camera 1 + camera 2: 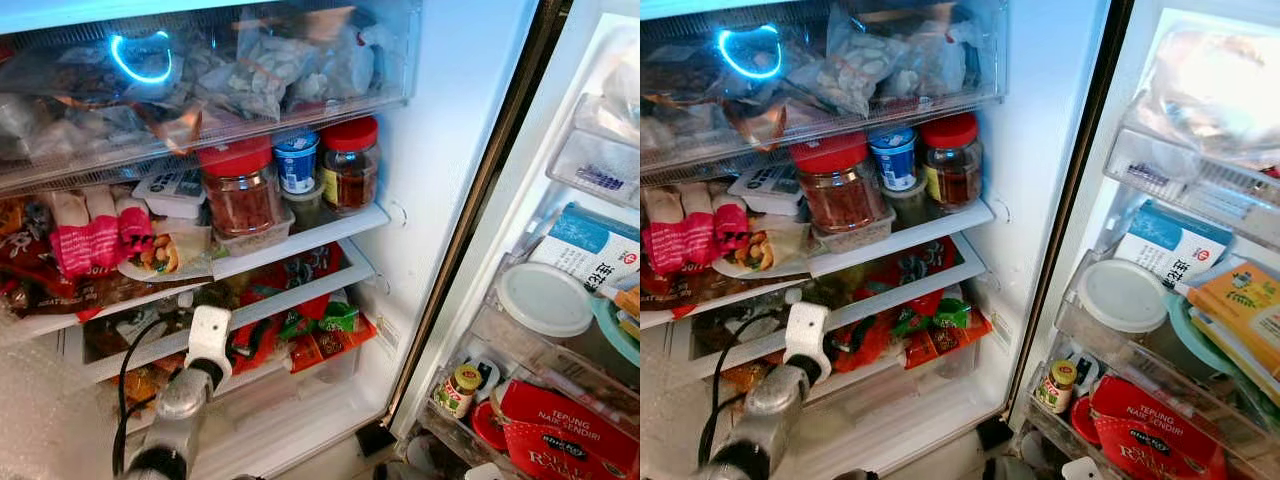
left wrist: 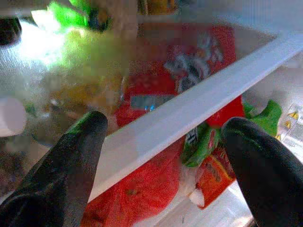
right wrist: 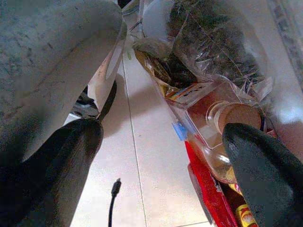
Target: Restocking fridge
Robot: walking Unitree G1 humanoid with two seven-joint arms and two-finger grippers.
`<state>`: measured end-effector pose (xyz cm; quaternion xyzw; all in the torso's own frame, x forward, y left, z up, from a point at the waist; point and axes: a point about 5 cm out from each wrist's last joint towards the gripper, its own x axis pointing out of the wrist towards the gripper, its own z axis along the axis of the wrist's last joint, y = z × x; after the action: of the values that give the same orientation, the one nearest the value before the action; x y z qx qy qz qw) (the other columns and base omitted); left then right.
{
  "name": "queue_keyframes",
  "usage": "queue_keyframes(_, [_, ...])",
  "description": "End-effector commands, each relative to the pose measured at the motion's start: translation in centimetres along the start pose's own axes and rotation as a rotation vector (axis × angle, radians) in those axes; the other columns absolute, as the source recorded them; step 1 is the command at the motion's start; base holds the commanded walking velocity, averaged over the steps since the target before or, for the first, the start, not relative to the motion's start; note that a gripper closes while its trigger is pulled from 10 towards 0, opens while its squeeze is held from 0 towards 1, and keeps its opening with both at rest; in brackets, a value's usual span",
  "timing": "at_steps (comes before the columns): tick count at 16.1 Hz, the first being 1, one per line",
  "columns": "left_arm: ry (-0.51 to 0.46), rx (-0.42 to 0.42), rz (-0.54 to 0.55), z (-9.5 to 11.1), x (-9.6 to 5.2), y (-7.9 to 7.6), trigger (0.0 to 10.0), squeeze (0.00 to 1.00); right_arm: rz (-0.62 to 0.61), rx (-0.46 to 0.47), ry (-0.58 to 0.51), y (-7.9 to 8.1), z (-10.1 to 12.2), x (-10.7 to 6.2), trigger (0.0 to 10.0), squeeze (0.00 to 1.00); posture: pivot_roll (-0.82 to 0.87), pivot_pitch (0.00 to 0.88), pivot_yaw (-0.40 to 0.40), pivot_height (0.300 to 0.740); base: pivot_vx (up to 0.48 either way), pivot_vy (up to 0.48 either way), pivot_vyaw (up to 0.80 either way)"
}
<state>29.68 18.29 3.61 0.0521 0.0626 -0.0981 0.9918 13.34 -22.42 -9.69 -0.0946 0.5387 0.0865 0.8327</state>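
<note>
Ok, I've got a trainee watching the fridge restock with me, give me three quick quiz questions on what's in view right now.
1. True or false: the left gripper is open, its fingers either side of a white shelf edge.
2. What colour are the lids of the two big jars on the middle shelf?
3. The round white lid sits: A) in a door bin, B) on the floor, C) in the top drawer.

Key: 1 true; 2 red; 3 A.
</note>
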Motion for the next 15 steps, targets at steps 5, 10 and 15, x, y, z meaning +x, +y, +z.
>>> queue_keyframes(5, [-0.076, 0.055, 0.055, -0.4, -2.1, -0.6, 10.0, 0.00, 0.037, -0.014, 0.011, 0.9, -0.2, 0.1, 10.0, 0.00, -0.07, 0.000, -0.004, 0.643, 0.000, 0.000, 0.00])
queue_keyframes(10, [-0.057, 0.058, 0.094, -0.7, -2.6, -0.5, 10.0, 0.00, 0.036, -0.021, 0.012, 0.8, -0.3, 0.1, 10.0, 0.00, -0.07, 0.000, -0.006, 0.643, -0.052, 0.000, 0.00])
queue_keyframes(15, [-0.035, 0.046, 0.125, -1.1, -2.9, -0.2, 10.0, 0.00, 0.031, -0.025, 0.012, 0.8, -0.3, 0.1, 10.0, 0.00, -0.07, 0.000, -0.001, 0.643, -0.286, 0.000, 0.00])
